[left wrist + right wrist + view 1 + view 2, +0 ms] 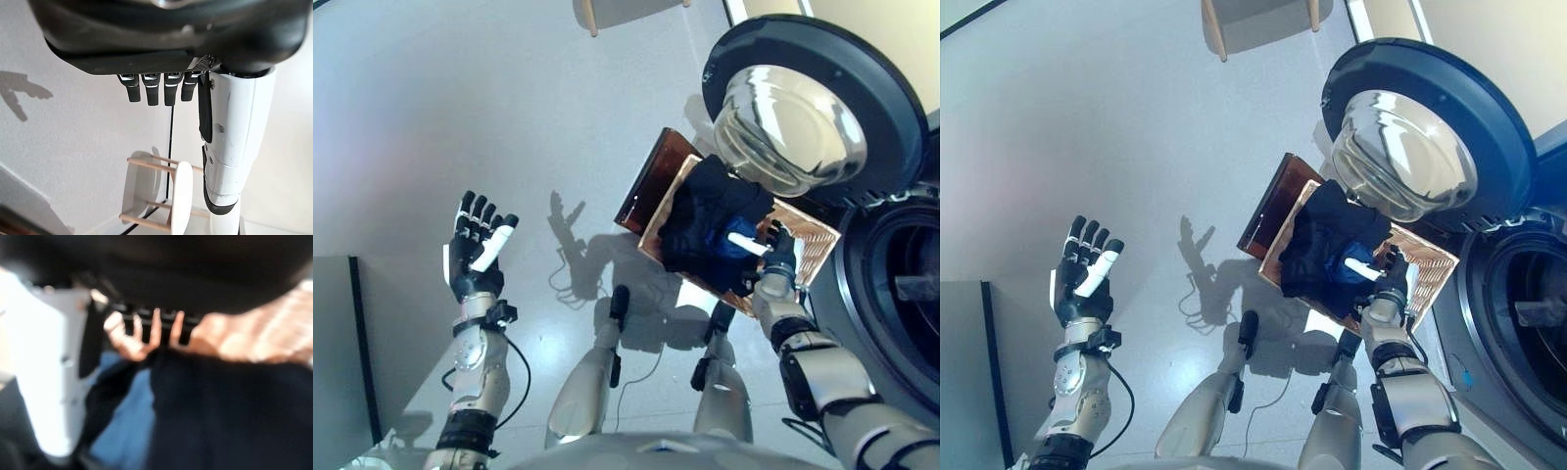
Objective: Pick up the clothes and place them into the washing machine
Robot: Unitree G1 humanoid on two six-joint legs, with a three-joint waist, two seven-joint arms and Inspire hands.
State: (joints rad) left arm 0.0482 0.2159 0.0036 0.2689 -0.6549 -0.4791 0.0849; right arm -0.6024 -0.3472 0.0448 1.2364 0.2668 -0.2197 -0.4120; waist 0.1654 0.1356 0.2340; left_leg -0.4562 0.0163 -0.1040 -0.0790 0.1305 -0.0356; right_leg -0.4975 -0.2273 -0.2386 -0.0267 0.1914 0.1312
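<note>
While my right robot hand [777,250] sits at the clothes [710,220] heaped in the basket [813,235], centre-right of frame, I cannot tell its grip; my left robot hand [475,245], fingers spread, hovers far left, well apart.

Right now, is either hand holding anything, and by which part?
Left hand: open, raised, empty. Right hand is down at the dark clothes in the basket; its fingers are blurred, so a grasp cannot be told.
</note>
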